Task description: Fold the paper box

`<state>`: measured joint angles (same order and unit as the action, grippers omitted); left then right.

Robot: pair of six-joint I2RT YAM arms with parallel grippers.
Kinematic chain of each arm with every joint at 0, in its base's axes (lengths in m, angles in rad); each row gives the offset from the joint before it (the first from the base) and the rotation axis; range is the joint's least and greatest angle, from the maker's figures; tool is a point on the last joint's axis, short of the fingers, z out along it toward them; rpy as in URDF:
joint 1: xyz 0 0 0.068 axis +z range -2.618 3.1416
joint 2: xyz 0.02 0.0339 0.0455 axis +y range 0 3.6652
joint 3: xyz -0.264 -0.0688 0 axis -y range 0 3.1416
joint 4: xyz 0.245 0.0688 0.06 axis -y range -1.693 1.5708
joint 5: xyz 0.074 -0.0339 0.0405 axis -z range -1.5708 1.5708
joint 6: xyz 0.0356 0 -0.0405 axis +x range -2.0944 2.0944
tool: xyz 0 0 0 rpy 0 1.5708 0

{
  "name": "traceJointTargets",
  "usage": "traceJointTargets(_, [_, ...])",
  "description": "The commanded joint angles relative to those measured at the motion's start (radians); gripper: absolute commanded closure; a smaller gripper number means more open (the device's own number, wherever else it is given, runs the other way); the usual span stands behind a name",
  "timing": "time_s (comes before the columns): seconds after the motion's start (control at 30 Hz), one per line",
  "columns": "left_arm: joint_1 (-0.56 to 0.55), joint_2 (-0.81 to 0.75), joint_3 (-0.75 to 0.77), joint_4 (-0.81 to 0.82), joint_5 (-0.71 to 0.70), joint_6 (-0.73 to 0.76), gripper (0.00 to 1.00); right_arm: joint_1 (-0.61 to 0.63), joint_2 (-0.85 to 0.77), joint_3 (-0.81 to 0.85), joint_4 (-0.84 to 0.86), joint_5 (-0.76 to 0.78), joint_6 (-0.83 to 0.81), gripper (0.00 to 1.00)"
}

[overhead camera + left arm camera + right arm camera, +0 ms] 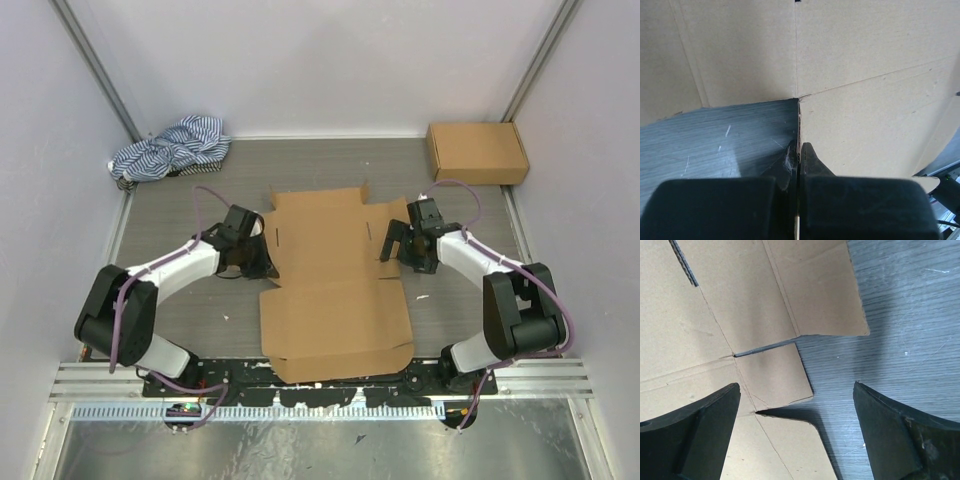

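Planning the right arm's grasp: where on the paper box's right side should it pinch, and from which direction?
Probably the small side flap of the paper box, at its free outer edge, coming from the right across the table; the open right gripper hovers there.

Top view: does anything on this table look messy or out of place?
Yes: a blue-and-white striped cloth lies crumpled in the far left corner, apart from the unfolded paper box. Nothing looks spilled or torn.
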<state>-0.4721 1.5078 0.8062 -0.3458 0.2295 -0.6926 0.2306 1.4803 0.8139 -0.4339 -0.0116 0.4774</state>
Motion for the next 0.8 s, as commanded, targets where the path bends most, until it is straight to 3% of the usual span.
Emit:
traceJointTargets(0.0, [-0.001,-0.079,0.058,-0.067,-0.033,0.036,1.0,-0.003,-0.04,0.012,0.023,-0.045,-0.01,0.0])
traceJointTargets(0.4, [0.001,-0.221,0.132,-0.154,-0.065,0.037,1.0,-0.002,-0.048,-0.005,0.074,-0.233,-0.041,0.03])
traceJointTargets(0.6, [0.0,-0.23,0.136,-0.15,-0.066,0.03,1.0,0.0,-0.008,-0.019,0.107,-0.252,-0.04,0.07])
traceJointTargets(0.77, [0.001,-0.17,0.153,-0.182,-0.096,0.068,1.0,0.023,0.058,0.018,0.133,-0.173,-0.045,0.13])
